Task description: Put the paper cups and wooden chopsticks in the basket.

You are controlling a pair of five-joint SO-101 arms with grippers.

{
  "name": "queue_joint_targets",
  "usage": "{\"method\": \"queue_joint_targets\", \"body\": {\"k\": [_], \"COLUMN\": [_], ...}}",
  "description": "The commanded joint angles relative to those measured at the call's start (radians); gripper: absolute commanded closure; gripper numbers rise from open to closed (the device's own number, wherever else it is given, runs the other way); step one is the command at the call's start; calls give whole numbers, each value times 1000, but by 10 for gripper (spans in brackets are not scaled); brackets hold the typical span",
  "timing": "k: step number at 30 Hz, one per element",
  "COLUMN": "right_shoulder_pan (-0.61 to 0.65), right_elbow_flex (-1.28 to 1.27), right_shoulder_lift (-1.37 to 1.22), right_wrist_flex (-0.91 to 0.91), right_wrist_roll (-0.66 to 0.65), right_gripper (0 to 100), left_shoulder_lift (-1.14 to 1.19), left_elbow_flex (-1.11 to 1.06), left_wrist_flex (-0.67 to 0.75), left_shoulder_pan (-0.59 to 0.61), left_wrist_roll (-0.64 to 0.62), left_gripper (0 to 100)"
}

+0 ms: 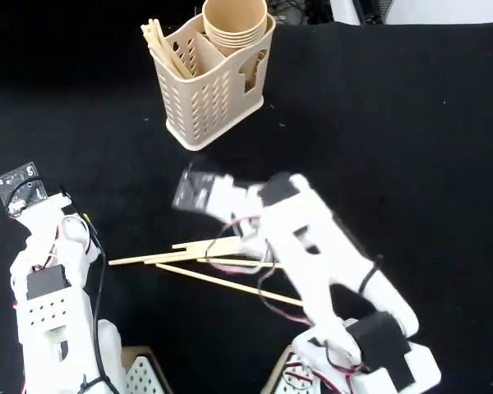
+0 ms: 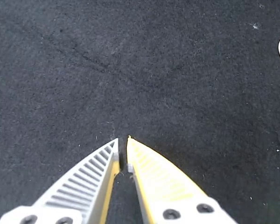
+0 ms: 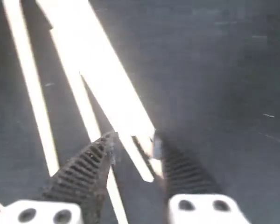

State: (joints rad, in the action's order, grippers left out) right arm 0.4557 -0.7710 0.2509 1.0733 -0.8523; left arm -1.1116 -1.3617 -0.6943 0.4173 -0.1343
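Wooden chopsticks (image 1: 181, 252) are lying mid-desk toward the near edge, and your right gripper (image 3: 134, 137) is standing spread around their ends. Cups (image 1: 234, 29) are sitting in the basket (image 1: 205, 103) by the far edge. Your left gripper (image 2: 123, 138) is pressed together near the left corner.

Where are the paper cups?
In the high view, the paper cups stand stacked in the right compartment of the basket, far across the table, beside chopsticks in its left compartment.
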Motion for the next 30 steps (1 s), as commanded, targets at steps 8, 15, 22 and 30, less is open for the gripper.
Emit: {"method": "queue_joint_targets", "body": {"k": [8,15,22,30], "right_shoulder_pan": [38,28,25,23], "right_elbow_flex": [-64,16,113,153], "right_shoulder_lift": [-53,-134,-300,-349], "right_wrist_flex": [-180,-180,-181,-143], "right_wrist_roll": [-166,-203,-206,-206], "right_gripper": [743,697,695,956], "left_shoulder_lift": [-6,-6,-6,-6], "left_elbow_flex": [44,42,41,41], "left_wrist_flex": [15,17,18,17], "left_shoulder_pan": [8,7,7,7], "left_wrist_roll": [-6,-6,-6,-5], "left_gripper": [945,945,945,945]}}
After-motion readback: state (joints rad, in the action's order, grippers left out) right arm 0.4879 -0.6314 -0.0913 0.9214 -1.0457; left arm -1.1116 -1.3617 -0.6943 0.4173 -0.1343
